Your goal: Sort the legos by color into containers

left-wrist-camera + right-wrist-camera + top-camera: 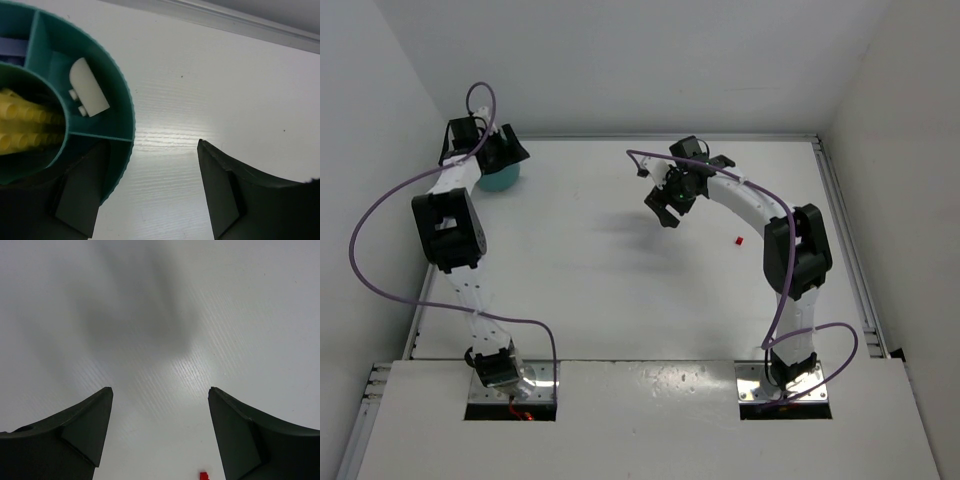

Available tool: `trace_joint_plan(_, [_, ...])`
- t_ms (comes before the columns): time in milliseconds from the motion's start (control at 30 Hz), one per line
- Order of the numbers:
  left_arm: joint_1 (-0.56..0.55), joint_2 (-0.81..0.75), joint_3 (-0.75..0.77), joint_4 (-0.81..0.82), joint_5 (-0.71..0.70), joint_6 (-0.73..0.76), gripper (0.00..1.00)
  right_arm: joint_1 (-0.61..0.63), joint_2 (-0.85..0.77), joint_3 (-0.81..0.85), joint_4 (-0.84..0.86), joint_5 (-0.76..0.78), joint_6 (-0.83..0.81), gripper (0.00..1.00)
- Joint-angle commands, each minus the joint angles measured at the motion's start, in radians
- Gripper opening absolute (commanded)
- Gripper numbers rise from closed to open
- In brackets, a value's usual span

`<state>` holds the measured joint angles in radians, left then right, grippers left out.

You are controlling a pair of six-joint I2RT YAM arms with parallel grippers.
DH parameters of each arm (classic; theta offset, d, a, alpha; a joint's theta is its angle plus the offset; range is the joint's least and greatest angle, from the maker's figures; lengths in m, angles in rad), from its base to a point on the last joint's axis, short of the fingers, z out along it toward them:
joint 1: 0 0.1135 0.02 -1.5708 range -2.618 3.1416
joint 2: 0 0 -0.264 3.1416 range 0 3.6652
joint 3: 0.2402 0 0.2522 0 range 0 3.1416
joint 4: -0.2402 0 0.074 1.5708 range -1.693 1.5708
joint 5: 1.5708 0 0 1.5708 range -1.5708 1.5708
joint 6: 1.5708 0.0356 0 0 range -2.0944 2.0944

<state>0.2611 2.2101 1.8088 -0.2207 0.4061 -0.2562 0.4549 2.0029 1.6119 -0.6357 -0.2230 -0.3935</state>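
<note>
The teal bowl (pixel 504 181) sits at the table's far left, partly hidden under my left gripper (pixel 506 150). In the left wrist view the bowl (pixel 128 100) has curved dividers. Its middle compartment holds yellow legos (pixel 22 127), an outer one holds a white piece (pixel 87 92), and another shows a pale blue piece (pixel 12 49). My left gripper (pixel 152 172) is open and empty; its left finger (pixel 82 195) hangs over the bowl's rim. A single red lego (pixel 739 241) lies on the table. My right gripper (pixel 666 208) is open and empty above the table, with the red lego (pixel 203 476) well to the right of its fingertips (pixel 160 395).
A raised metal rail (pixel 225 20) runs along the table's far edge close behind the bowl. Another rail (pixel 847 250) lines the right side. Grey walls close in on the left, back and right. Purple cables loop off both arms.
</note>
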Motion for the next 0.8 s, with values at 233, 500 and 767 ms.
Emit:
trace_joint_plan(233, [-0.031,0.025,0.086,0.072,0.046,-0.048,0.76,0.005,-0.061,-0.007,0.018,0.004,-0.008,0.77])
trace_joint_plan(500, [-0.031,0.016,0.086,0.081,0.037,-0.048,0.76,0.005,-0.061,-0.007,0.018,0.004,-0.008,0.77])
trace_joint_plan(767, [-0.031,-0.042,0.075,0.109,0.036,-0.018,0.76,0.005,-0.061,-0.007,0.018,0.004,-0.008,0.77])
